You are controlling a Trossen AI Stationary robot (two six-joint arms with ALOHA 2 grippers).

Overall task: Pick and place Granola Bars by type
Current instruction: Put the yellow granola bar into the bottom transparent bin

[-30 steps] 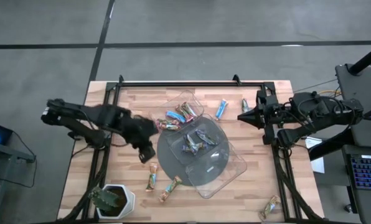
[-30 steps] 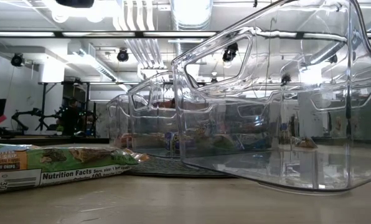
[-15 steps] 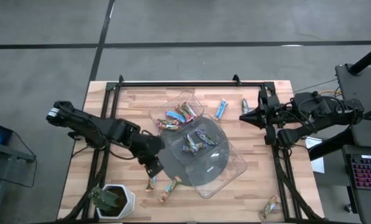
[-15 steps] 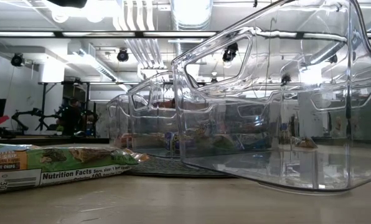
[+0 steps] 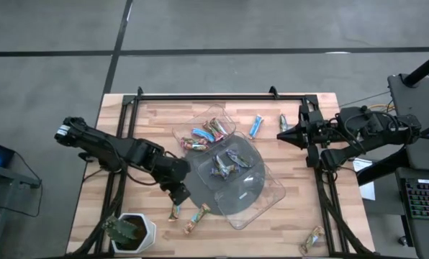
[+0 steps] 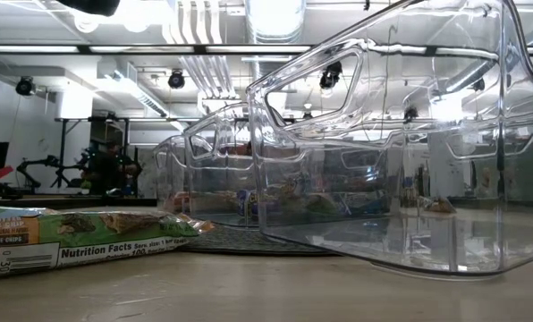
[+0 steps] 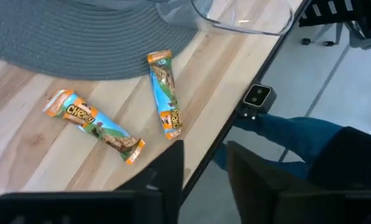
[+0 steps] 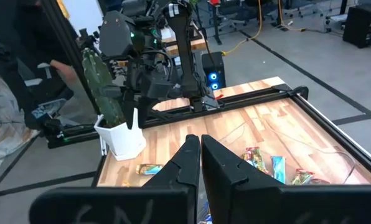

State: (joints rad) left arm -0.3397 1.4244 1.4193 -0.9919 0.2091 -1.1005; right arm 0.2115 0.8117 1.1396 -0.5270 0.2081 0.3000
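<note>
Two orange-wrapped granola bars [image 7: 92, 124] [image 7: 165, 93] lie flat on the wood near the table's front edge, beside the grey disc [image 7: 79, 37]. My left gripper [image 5: 175, 191] hovers just above and to the far side of them, tilted down and open [image 7: 204, 171], with nothing between its fingers. More bars lie in two clear trays [image 5: 204, 133] [image 5: 226, 162]. Loose ones lie at the far right [image 5: 255, 126] [image 5: 283, 122] and front right [image 5: 312, 239]. My right gripper [image 5: 281, 134] waits shut [image 8: 200, 155] over the table's right side.
A third clear tray [image 5: 252, 196] lies over the disc's front right. A white-potted plant [image 5: 128, 230] stands at the front left corner. In the low view a bar [image 6: 70, 237] lies close at the left before the trays [image 6: 383, 179]. A small camera [image 7: 258, 96] sits on the table's front edge.
My left gripper has moved toward the table's near edge and a little right, sinking toward the two orange bars, and is still moving and opening. The bars and trays have stayed in place.
</note>
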